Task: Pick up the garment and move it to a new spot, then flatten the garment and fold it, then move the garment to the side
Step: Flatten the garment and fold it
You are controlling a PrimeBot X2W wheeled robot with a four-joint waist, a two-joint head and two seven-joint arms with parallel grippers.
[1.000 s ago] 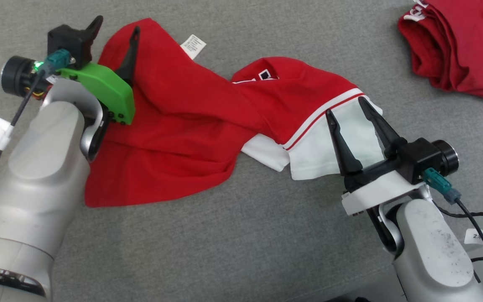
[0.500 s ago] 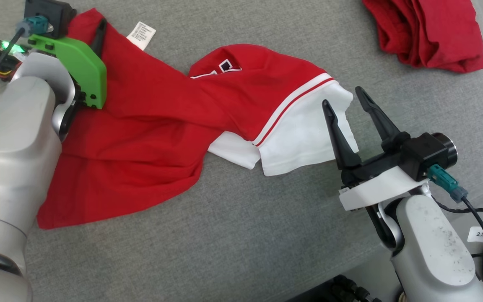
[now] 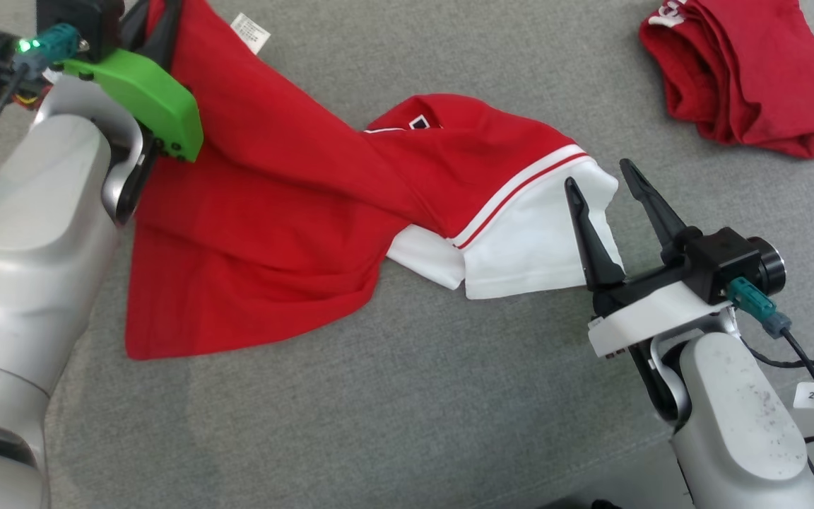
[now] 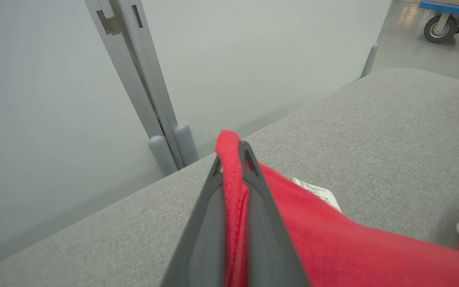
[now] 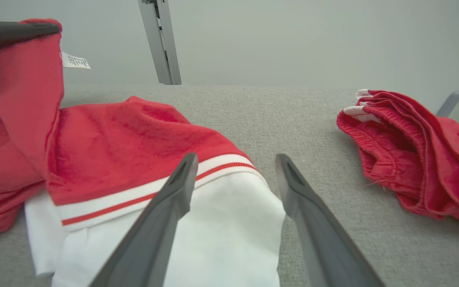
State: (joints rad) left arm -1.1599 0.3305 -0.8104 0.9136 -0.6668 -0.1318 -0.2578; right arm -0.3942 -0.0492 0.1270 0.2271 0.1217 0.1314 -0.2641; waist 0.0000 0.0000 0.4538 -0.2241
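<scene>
Red shirt (image 3: 294,212), w/ a white sleeve panel (image 3: 527,247) and 1 thin red stripe across the white band, lies sprawled diagonally on the grey upholstered surface (image 3: 379,396), from upper left to mid-right in my head view. Its far-left corner is up off the surface. My left claw (image 4: 233,159) is clamped tight on that red edge, both fingers (image 4: 209,223) pressed onto the cloth w/ a small tuft poking past the tips. From my right wrist, the pinched corner hangs well above the surface and the cloth drapes down from it. A white care label (image 3: 251,32) sticks out just beside the grip. The rest of the shirt, incl. the hem at lower left, lies rumpled on the surface, w/ a small black-and-white logo patch (image 3: 420,121) near the middle fold.

My right claw (image 3: 597,173) stands wide, holding nothing. Its 2 fingers (image 3: 591,233) straddle the outer edge of the white sleeve panel, 1 over the white, the other over bare grey. Can't tell if the tips touch the cloth.

The green bracket (image 3: 145,92) on my left wrist sits over the red cloth. Well apart, far right, a 2nd red garment (image 3: 739,71) lies folded in layers. Behind the surface are a pale wall (image 4: 273,59) and a grey metal post (image 4: 142,79).
</scene>
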